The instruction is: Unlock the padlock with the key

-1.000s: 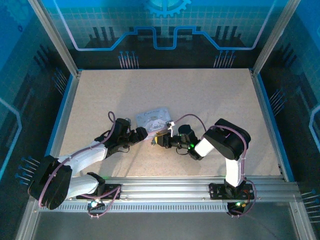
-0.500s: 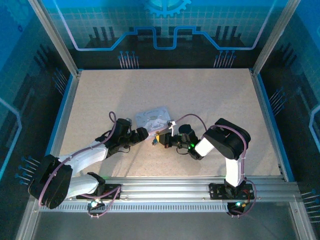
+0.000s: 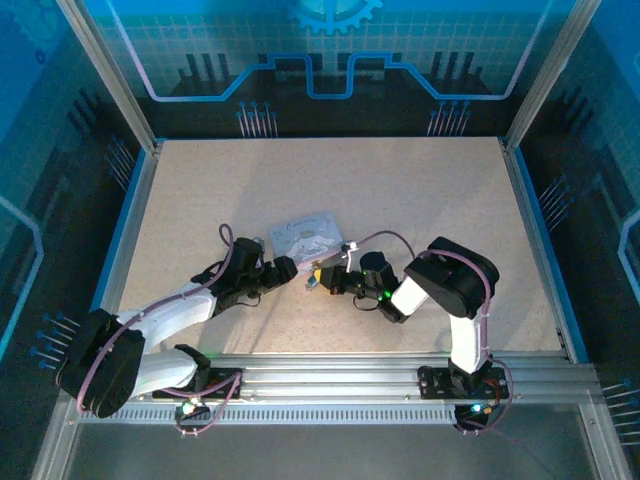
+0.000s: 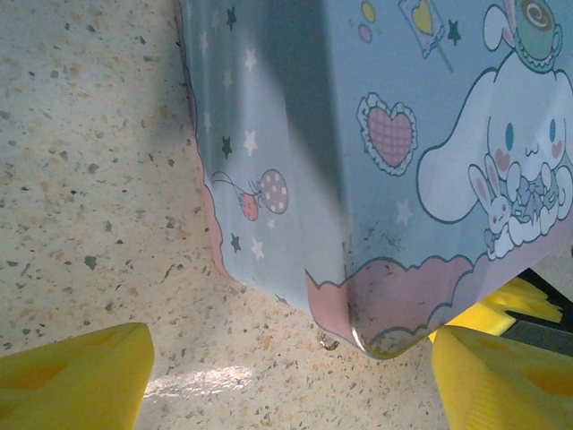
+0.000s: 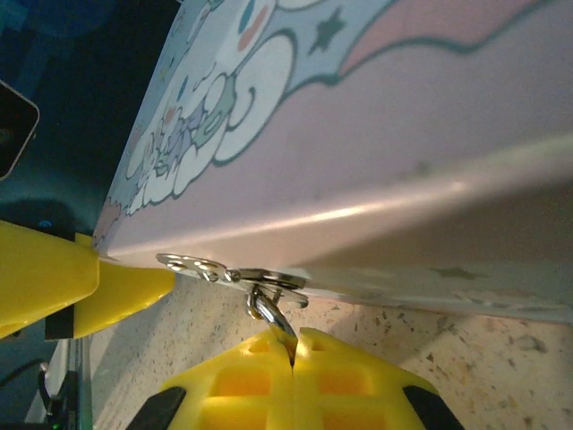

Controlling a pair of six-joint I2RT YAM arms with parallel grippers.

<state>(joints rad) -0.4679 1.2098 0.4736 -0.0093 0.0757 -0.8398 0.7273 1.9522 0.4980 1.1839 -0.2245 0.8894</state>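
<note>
The left gripper (image 3: 287, 269) stood released, its blocky yellow fingers (image 4: 72, 376) spread wide on either side of the rounded corner of the tin (image 4: 295, 134), a smooth pale blue box printed with stars, hearts and a cartoon rabbit. It lay on the speckled, grainy table (image 3: 400, 190). At the tin's lower edge a riveted silvery hasp (image 5: 201, 265) carried the padlock (image 5: 271, 315); its thin curved shackle ran into the seam of the right gripper (image 5: 291, 345), whose ribbed yellow pads were clenched on it.

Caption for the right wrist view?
Right gripper jaws shut on a silvery loop hanging from the tin's hasp.
</note>
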